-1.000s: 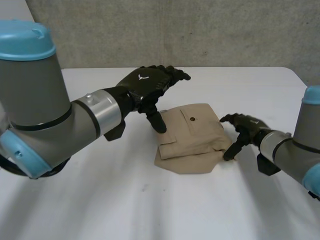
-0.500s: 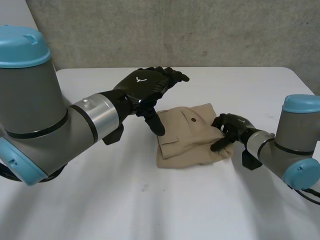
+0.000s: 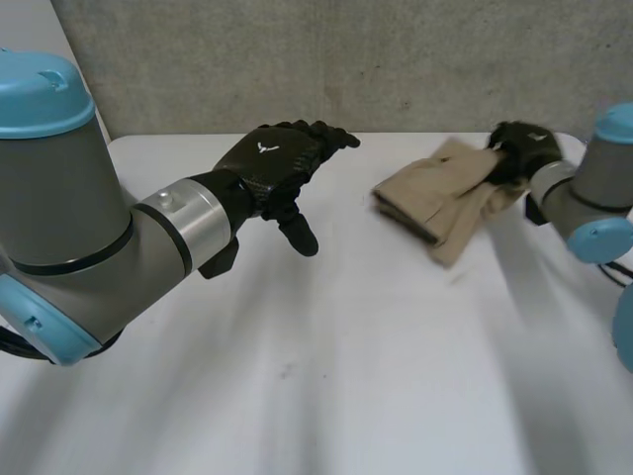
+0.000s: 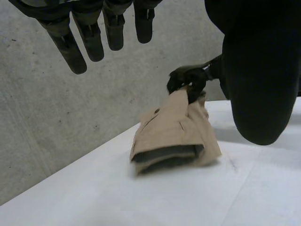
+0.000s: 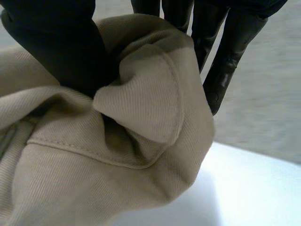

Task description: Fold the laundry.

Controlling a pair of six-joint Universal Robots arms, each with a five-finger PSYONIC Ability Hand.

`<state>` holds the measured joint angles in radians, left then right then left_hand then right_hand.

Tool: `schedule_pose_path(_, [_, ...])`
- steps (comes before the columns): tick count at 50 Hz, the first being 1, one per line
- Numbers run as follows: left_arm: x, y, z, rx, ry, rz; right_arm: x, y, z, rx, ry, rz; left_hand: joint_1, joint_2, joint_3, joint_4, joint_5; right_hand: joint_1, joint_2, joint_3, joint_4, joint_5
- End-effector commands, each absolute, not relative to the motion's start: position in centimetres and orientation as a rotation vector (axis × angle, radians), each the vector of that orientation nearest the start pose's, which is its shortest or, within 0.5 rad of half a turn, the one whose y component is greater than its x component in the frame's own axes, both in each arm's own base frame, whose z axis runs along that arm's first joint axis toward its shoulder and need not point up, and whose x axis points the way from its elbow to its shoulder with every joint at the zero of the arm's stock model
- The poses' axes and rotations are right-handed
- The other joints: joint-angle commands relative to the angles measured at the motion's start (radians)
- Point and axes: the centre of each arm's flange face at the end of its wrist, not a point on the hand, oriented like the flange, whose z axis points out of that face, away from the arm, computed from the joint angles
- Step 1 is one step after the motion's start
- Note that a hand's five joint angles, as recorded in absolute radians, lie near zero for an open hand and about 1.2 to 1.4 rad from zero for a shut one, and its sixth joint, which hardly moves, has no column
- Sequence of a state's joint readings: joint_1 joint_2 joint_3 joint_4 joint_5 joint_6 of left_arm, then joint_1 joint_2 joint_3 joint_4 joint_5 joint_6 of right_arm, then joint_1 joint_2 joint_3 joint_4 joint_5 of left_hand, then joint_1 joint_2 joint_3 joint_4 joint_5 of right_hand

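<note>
A folded pair of tan shorts (image 3: 440, 196) is lifted off the white table (image 3: 326, 376) at the far right, hanging tilted. My right hand (image 3: 519, 148) is shut on its far right edge. In the right wrist view the tan cloth (image 5: 117, 141) is bunched between the thumb (image 5: 56, 42) and the fingers (image 5: 225, 56). My left hand (image 3: 282, 168) hovers open over the table's middle, left of the shorts and apart from them. In the left wrist view the shorts (image 4: 171, 134) hang beyond my left hand's fingertips (image 4: 77, 49), held by the right hand (image 4: 188, 80).
A grey concrete wall (image 3: 346, 59) stands behind the table's far edge. My left arm (image 3: 89, 247) crosses the left side of the table. The right arm (image 3: 603, 188) reaches in at the table's right edge.
My right hand closed on the shorts' right edge, lifted them and carried them to the far right. The left hand stayed open and barely shifted.
</note>
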<state>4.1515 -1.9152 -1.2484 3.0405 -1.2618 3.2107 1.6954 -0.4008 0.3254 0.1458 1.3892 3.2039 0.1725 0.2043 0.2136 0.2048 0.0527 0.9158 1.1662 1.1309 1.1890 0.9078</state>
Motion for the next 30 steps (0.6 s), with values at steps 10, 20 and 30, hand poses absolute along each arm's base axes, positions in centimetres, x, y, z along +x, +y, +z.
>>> schedule_pose_path(10, [-33.5,-23.4,27.9,-0.869,-1.823,1.646,5.5,-55.0,14.7,0.074,2.326,-2.204,0.018,-0.014,-0.024,-0.015,-0.037,0.480,0.230,0.265,0.207,0.314])
schedule_pose_path(20, [-33.7,-23.4,27.5,-0.872,-1.826,1.636,3.2,-55.2,13.7,0.006,2.319,-2.141,0.018,-0.014,-0.024,-0.015,-0.037,0.281,0.031,0.066,0.008,0.114])
schedule_pose_path(30, [-33.6,-23.2,27.6,-0.836,-1.831,1.615,1.0,-54.8,13.4,-0.002,2.429,-2.131,0.018,-0.014,-0.024,-0.015,-0.037,-0.741,-0.992,-0.956,-1.014,-0.908])
